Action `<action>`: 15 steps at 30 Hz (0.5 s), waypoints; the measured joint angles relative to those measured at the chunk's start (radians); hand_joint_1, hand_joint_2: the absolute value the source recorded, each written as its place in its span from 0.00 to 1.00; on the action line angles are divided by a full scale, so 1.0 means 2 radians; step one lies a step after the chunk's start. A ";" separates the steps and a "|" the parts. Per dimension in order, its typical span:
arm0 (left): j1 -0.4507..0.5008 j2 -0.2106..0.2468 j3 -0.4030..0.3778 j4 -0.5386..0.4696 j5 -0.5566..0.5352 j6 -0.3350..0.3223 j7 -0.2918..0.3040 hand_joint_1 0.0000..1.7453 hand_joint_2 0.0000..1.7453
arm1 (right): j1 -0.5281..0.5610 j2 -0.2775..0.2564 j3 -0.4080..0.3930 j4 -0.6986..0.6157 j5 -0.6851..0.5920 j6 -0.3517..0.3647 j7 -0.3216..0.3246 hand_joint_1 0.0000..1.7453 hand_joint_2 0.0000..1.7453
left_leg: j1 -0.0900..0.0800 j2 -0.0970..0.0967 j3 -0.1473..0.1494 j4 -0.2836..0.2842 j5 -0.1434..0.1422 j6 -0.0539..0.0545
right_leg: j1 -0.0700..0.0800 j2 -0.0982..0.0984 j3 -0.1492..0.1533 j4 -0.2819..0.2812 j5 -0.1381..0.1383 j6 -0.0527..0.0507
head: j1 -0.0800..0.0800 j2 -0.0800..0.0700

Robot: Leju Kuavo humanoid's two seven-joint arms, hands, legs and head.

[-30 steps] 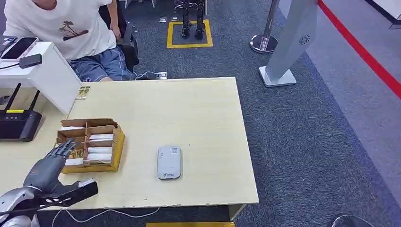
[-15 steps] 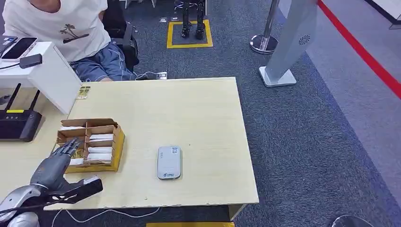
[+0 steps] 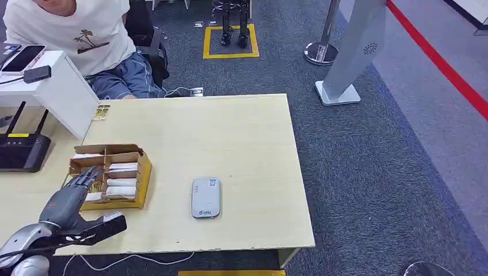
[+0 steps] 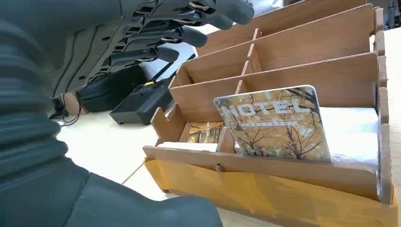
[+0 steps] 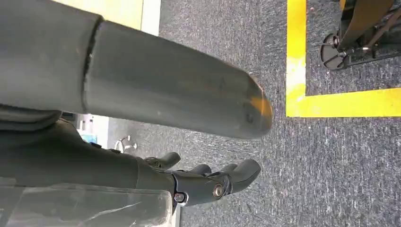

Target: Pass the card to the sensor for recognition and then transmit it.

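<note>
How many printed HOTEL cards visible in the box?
2. One HOTEL card stands upright in the nearest row of the wooden box; a second card lies low beside it. White stacks may hide more.

High head view (wrists close)

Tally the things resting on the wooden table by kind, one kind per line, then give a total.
Card organiser box: 1
Card reader: 1
Black router: 1
Loose card near the far edge: 1
Total: 4
Cards inside the box, such as the hotel card, are left uncounted.
</note>
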 joint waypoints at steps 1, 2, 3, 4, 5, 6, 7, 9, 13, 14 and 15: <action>0.000 0.000 0.000 0.001 0.000 0.000 0.000 0.00 1.00 | 0.000 0.000 0.000 0.000 0.000 0.000 0.000 0.00 0.00 | 0.000 0.000 0.000 0.000 0.000 0.000 | 0.000 0.000 0.000 0.000 0.000 0.000 | 0.000 0.000; 0.000 0.000 0.000 0.001 0.000 0.000 0.000 0.00 1.00 | 0.000 0.000 0.000 0.000 0.000 0.000 0.000 0.00 0.00 | 0.000 0.000 0.000 0.000 0.000 0.000 | 0.000 0.000 0.000 0.000 0.000 0.000 | 0.000 0.000; 0.000 0.000 0.000 0.001 0.000 0.000 0.000 0.00 1.00 | 0.000 0.000 0.000 0.000 0.000 0.000 0.000 0.00 0.00 | 0.000 0.000 0.000 0.000 0.000 0.000 | 0.000 0.000 0.000 0.000 0.000 0.000 | 0.000 0.000; 0.000 0.000 0.000 0.002 0.001 0.000 0.000 0.00 1.00 | 0.000 0.000 0.000 0.000 0.000 0.000 0.000 0.00 0.00 | 0.000 0.000 0.000 0.000 0.000 0.000 | 0.000 0.000 0.000 0.000 0.000 0.000 | 0.000 0.000; 0.000 0.000 0.000 0.002 0.002 0.000 0.000 0.01 1.00 | 0.000 0.000 0.000 0.000 0.000 0.000 0.001 0.00 0.00 | 0.000 0.000 0.000 0.000 0.000 0.000 | 0.000 0.000 0.000 0.000 0.000 0.000 | 0.000 0.000; 0.000 0.000 0.000 0.002 0.002 0.000 0.000 0.03 1.00 | 0.000 0.000 0.000 0.000 0.000 0.000 0.001 0.00 0.00 | 0.000 0.000 0.000 0.000 0.000 0.000 | 0.000 0.000 0.000 0.000 0.000 0.000 | 0.000 0.000; 0.000 0.000 0.000 0.003 0.004 0.000 0.000 0.03 1.00 | 0.000 0.000 0.000 0.000 0.000 0.000 0.002 0.00 0.00 | 0.000 0.000 0.000 0.000 0.000 0.000 | 0.000 0.000 0.000 0.000 0.000 0.000 | 0.000 0.000; 0.000 0.000 0.000 0.003 0.006 0.000 0.000 0.09 1.00 | 0.000 0.000 0.000 0.000 0.000 0.000 0.002 0.00 0.00 | 0.000 0.000 0.000 0.000 0.000 0.000 | 0.000 0.000 0.000 0.000 0.000 0.000 | 0.000 0.000; 0.000 0.000 0.000 0.003 0.008 0.000 0.000 0.01 1.00 | 0.000 0.000 0.000 0.000 0.000 0.000 0.002 0.00 0.00 | 0.000 0.000 0.000 0.000 0.000 0.000 | 0.000 0.000 0.000 0.000 0.000 0.000 | 0.000 0.000; 0.000 0.000 0.000 0.003 0.008 0.000 0.000 0.00 1.00 | 0.000 0.000 0.000 0.000 0.000 0.000 0.002 0.00 0.00 | 0.000 0.000 0.000 0.000 0.000 0.000 | 0.000 0.000 0.000 0.000 0.000 0.000 | 0.000 0.000; 0.000 0.000 0.000 0.003 0.009 0.000 0.000 0.00 1.00 | 0.000 0.000 0.000 0.000 0.000 0.000 0.002 0.00 0.00 | 0.000 0.000 0.000 0.000 0.000 0.000 | 0.000 0.000 0.000 0.000 0.000 0.000 | 0.000 0.000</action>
